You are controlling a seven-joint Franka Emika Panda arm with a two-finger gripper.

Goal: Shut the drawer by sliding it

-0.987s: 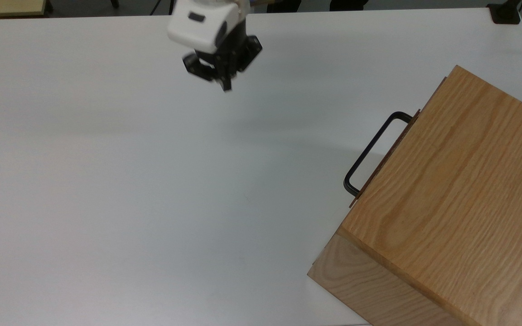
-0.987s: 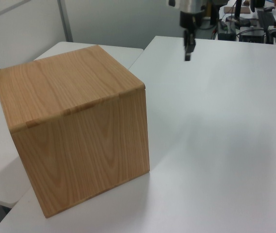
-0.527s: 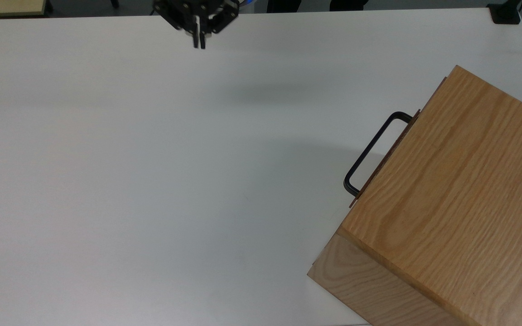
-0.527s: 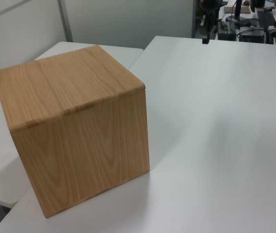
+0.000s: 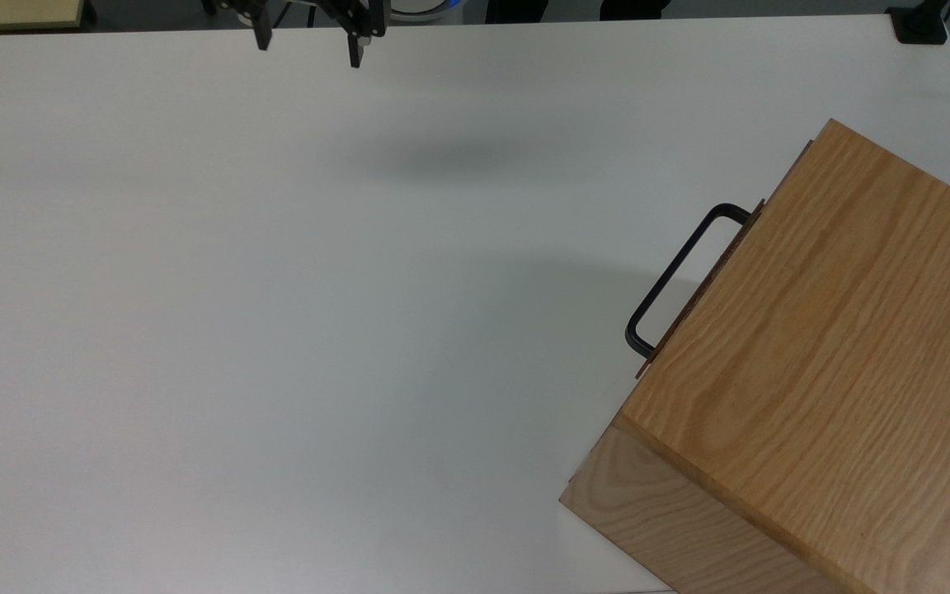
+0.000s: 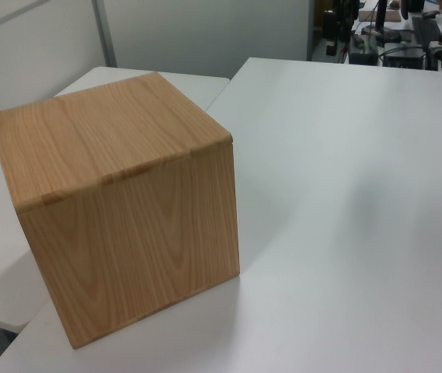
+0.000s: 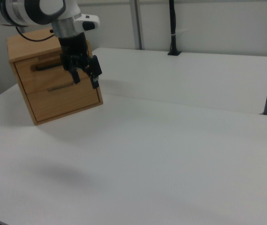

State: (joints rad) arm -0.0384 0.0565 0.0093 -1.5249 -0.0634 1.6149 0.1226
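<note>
The gripper point(image 5: 308, 41) is spreading its fingers wide where half a second ago they were pressed together, gripping nothing, and is hanging at the far edge of the table point(image 5: 277, 330) in the top view. The drawer point(image 5: 702, 285) is sitting pushed into the cabinet point(image 5: 838, 371) at the top view's right, well apart from the arm, so the closing looks done and the arm is retreating.

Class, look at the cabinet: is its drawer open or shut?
Shut. In the top view the drawer front lies nearly flush with the cabinet, only its handle projecting.
</note>
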